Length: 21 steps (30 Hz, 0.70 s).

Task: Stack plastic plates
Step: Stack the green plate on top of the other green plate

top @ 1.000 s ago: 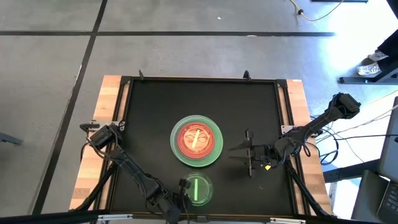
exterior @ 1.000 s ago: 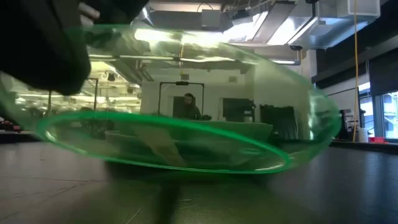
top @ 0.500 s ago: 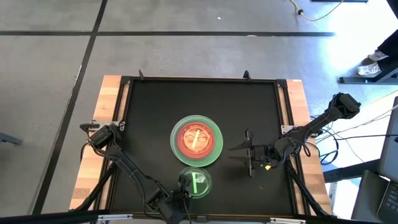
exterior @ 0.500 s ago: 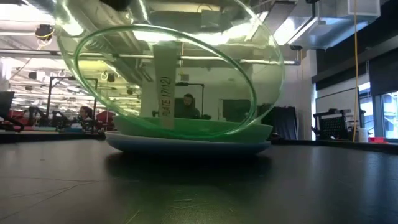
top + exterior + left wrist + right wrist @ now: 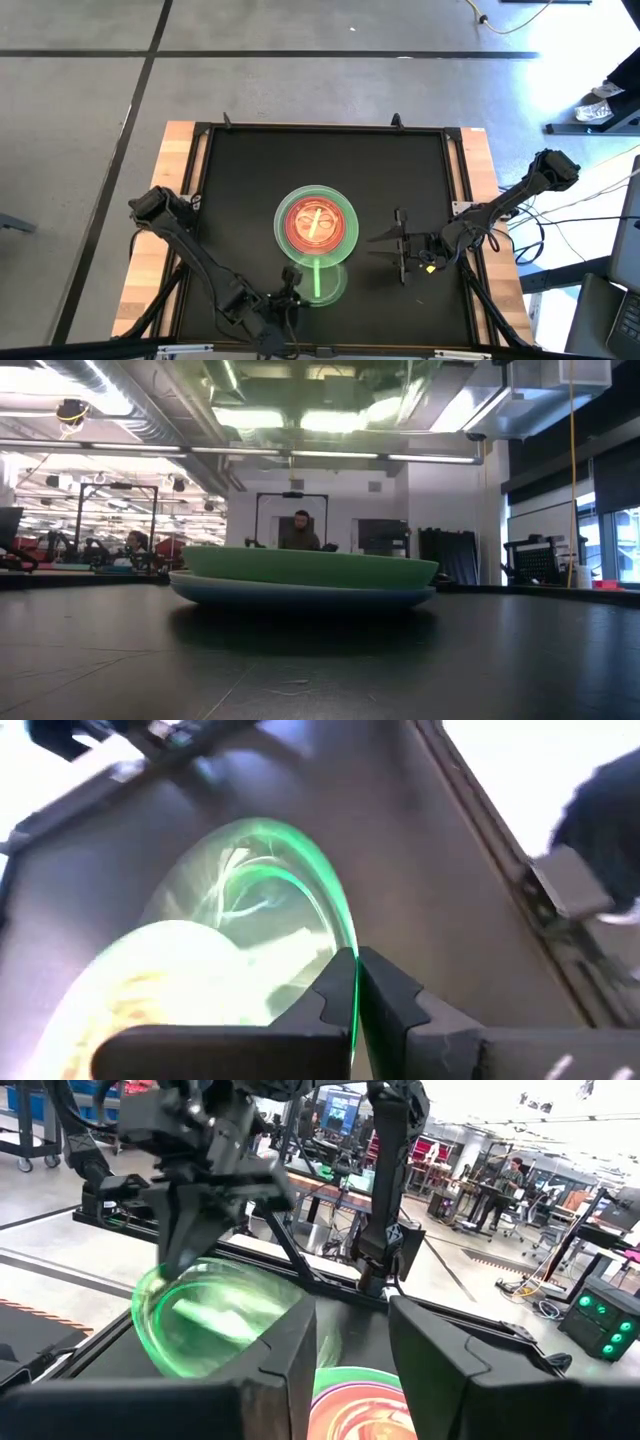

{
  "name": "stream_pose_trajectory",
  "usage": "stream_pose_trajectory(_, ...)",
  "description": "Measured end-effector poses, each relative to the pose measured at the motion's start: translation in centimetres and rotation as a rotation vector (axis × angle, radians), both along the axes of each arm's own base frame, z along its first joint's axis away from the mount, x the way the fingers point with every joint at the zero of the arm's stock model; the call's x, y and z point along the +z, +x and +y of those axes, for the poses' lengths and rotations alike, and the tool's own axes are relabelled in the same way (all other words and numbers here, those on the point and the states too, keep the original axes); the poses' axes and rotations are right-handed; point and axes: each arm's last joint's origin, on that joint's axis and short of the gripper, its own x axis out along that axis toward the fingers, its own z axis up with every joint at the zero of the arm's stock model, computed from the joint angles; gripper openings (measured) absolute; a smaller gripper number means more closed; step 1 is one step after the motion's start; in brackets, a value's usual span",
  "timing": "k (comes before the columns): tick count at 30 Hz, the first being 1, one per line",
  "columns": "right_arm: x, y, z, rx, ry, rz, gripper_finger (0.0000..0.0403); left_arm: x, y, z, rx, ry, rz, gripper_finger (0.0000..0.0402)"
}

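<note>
Left claw (image 5: 292, 297) pinches small green plate (image 5: 320, 281) beside plate stack (image 5: 317, 226).

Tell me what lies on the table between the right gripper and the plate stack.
Nothing: in the high view, only bare black table separates the open right gripper from the plate stack.

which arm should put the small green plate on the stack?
Left. Its gripper already pinches the small green plate by the rim, beside the stack. The right gripper waits open, holding nothing.
</note>
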Motion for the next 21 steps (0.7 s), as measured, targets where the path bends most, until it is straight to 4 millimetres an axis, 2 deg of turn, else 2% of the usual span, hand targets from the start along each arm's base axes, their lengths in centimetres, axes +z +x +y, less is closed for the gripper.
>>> stream_pose_trajectory(5,0.0,0.0,0.0,0.000,0.000,0.000,0.0122,1.0,0.0,1.2,0.045,0.071,-0.039,0.0005)
stream_pose_trajectory(8,0.0,0.0,0.0,0.000,0.000,0.000,0.0122,0.7,0.6,2.3,0.076,0.093,-0.016,0.0005)
stream_pose_trajectory(21,0.0,0.0,0.0,0.000,0.000,0.000,0.0122,-5.9,2.4,8.9,0.261,0.113,0.102,0.0005)
